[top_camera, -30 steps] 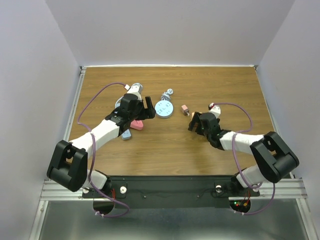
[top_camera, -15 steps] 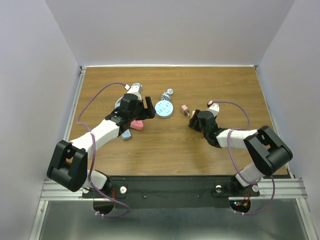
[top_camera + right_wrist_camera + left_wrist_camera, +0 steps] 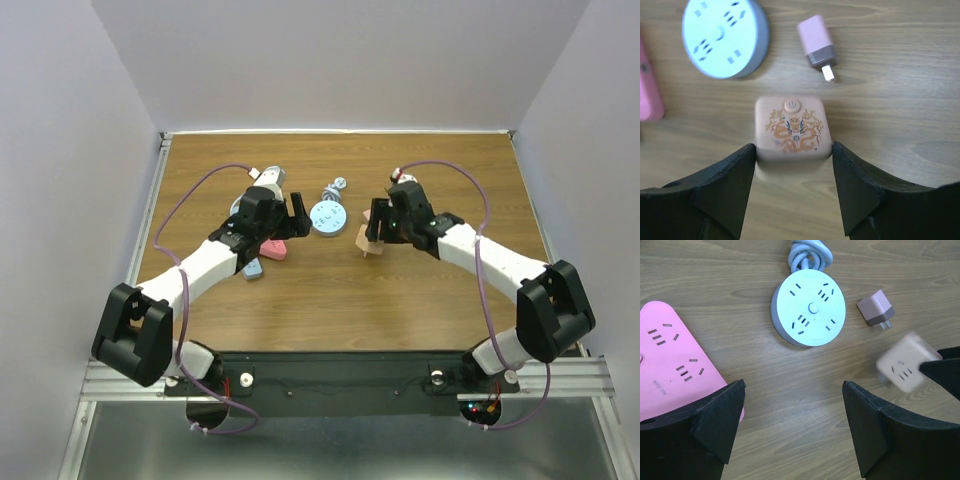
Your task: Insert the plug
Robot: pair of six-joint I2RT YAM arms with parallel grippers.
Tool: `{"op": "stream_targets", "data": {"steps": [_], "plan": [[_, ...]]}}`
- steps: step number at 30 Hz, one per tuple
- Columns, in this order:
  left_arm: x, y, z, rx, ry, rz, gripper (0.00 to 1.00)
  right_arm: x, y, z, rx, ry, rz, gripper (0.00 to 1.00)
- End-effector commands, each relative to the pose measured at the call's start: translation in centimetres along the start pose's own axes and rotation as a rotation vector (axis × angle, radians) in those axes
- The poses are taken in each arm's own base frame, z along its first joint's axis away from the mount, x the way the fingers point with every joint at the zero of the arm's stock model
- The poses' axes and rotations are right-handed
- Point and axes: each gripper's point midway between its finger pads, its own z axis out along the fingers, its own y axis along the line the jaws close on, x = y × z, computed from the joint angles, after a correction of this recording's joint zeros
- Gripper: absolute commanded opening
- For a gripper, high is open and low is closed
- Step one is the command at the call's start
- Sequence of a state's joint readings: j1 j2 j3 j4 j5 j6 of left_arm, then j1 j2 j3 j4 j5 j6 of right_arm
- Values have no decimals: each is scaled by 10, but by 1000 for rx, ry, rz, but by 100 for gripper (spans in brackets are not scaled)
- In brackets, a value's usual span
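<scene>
Top view: in the last second my right claw (image 3: 380,232) has closed on the beige cube adapter (image 3: 367,240) and carried it toward the round socket block (image 3: 329,217). I judge pickup done, insertion pending.

Left wrist: my left claw (image 3: 792,390) stands wide and empty over the wood-grain worktop (image 3: 790,365). The block is a slotted pale-blue disc.

Right wrist: the adapter is a rounded cube with a printed dragon, clamped on both sides.

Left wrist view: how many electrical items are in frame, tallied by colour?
Pink: 2 (power strip, small plug)
Pale blue: 1 (round socket)
Beige: 1 (cube socket)
Total: 4
</scene>
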State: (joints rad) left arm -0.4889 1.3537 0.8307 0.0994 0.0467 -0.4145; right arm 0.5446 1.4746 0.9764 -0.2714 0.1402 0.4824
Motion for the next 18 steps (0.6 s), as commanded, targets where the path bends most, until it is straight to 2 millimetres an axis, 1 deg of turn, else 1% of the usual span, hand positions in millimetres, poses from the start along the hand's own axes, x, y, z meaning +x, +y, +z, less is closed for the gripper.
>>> {"op": "stream_targets", "data": {"steps": [1,2,4,5,7,9,11,15,17,18], "plan": [[-23,-14,-16,58,-79,34,90,16,13,-29,-59,194,-113,32],[-23,-16,-16,67,-83,36,90,16,23,-33,-115,223,-130,32],[-22,-17,-14,76,-75,39,90,20,25,-34,-133,251,-152,32],[-24,-20,-14,87,-75,42,90,11,29,-35,-138,236,-161,32],[-20,-20,-8,89,-57,44,90,5,29,-36,-130,224,-171,31],[-22,-21,-5,91,-63,42,89,-2,33,-37,-135,207,-176,31],[-24,-20,-4,86,-69,49,89,-4,33,-36,-133,201,-172,31],[-23,-18,-4,80,-74,53,89,-2,31,-34,-128,186,-158,30],[-21,-17,-3,79,-75,53,89,3,28,-28,-123,168,-135,29],[-22,-17,-2,79,-83,50,89,1,27,-29,-124,149,-126,29]]}}
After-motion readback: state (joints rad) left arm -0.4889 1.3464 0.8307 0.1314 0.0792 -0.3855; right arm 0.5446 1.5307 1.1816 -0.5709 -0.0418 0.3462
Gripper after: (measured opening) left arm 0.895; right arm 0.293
